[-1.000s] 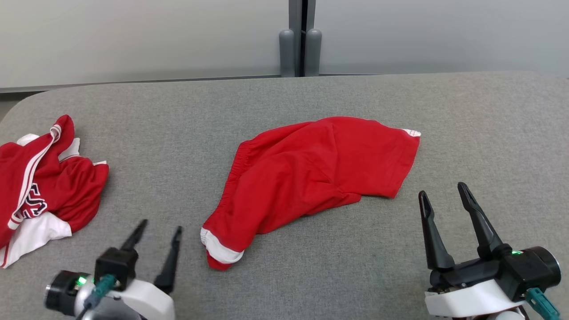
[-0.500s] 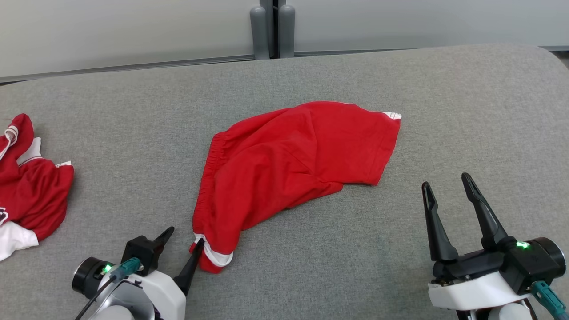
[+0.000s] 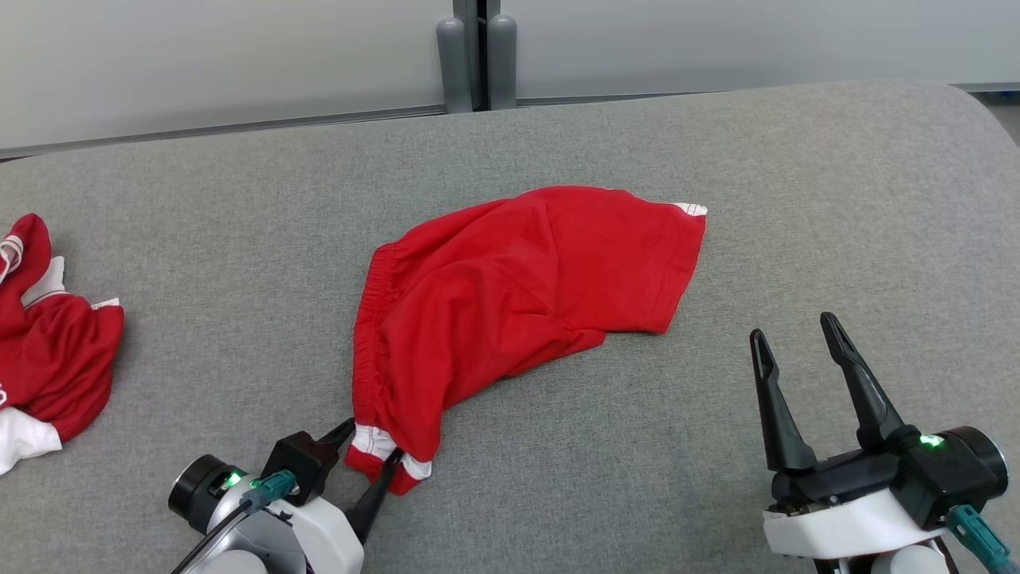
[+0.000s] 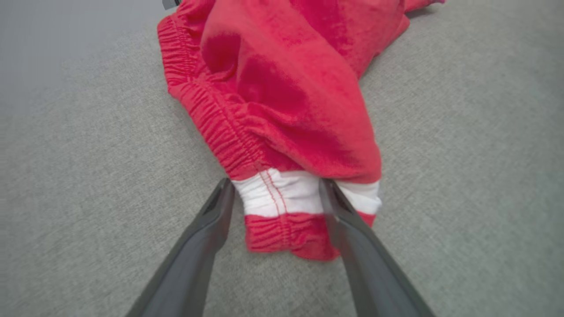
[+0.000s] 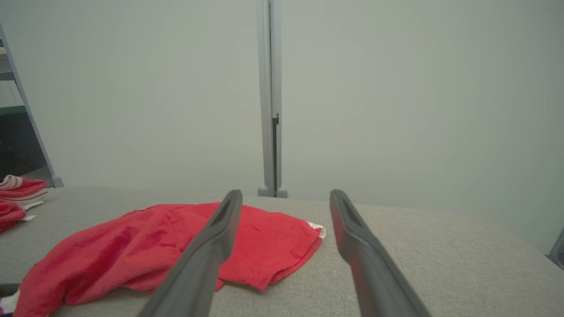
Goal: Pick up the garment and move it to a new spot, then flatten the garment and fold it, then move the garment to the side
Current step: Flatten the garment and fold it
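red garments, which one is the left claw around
The red shorts mid-table: their white-striped corner lies between the open fingers of the left claw. The crumpled red-and-white garment lies far left, untouched.

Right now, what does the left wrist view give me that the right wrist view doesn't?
Left wrist view: left gripper open, with the white-banded corner of the red shorts between its fingers; elastic waistband close up.
Right wrist view: right gripper open, nothing between its fingers; stitched leg hem; second red garment at the left edge; wall post.
Both: the red shorts lying on the grey table.
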Motion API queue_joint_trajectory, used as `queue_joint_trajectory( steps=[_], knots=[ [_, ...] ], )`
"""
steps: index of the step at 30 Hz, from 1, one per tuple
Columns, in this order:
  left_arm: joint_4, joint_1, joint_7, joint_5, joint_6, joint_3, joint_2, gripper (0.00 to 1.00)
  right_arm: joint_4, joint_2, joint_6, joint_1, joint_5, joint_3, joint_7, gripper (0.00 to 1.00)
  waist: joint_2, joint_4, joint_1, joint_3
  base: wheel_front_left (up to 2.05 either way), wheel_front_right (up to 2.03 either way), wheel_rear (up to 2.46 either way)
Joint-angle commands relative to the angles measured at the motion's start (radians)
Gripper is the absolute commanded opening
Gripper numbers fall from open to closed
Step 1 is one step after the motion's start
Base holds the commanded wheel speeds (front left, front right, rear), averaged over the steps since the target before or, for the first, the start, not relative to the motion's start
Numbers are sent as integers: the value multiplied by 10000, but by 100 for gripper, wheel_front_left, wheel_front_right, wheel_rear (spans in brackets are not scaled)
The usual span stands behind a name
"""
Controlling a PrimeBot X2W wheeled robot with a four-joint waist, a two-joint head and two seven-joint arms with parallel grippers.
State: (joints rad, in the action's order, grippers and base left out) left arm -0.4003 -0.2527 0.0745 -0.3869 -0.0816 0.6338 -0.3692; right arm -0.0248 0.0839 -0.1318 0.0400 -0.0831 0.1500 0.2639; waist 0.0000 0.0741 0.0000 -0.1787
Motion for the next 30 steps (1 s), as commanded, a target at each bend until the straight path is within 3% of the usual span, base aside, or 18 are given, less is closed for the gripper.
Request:
queue_joint_trajectory(
  steps=[1,4,6,8,14,20,24,30],
  knots=[
    [16,-113,-15,20,51,-16,-54,43,-18,34,21,-30,-37,11,7,100,0,13,0,21,0,0,0],
    [119,3,-234,-67,139,-20,-136,38,-20,23,21,-62,-38,17,7,100,0,49,0,65,0,0,0],
    [281,149,-481,-174,135,-16,-196,23,-13,5,21,-86,-49,9,7,100,0,61,0,86,0,0,0],
    [535,248,-714,-294,181,-48,-286,0,-2,-17,21,-105,-65,-11,7,100,0,63,0,99,0,0,0],
    [1635,642,-1531,-697,422,-215,-615,0,-12,-90,21,-160,-101,-66,7,100,0,56,0,173,0,0,0],
    [4064,487,-2593,-2973,-93,-734,-164,0,-26,-197,21,-24,-151,-95,7,100,0,247,0,334,0,0,0],
    [5439,-622,-3792,-4269,-190,-989,184,0,-42,-271,21,168,-225,-100,7,100,0,654,0,342,0,0,0],
    [5851,-3430,-5185,-5191,213,-1317,1172,0,-65,-321,21,305,-646,-295,7,100,0,1723,0,305,0,0,0]
  ],
)
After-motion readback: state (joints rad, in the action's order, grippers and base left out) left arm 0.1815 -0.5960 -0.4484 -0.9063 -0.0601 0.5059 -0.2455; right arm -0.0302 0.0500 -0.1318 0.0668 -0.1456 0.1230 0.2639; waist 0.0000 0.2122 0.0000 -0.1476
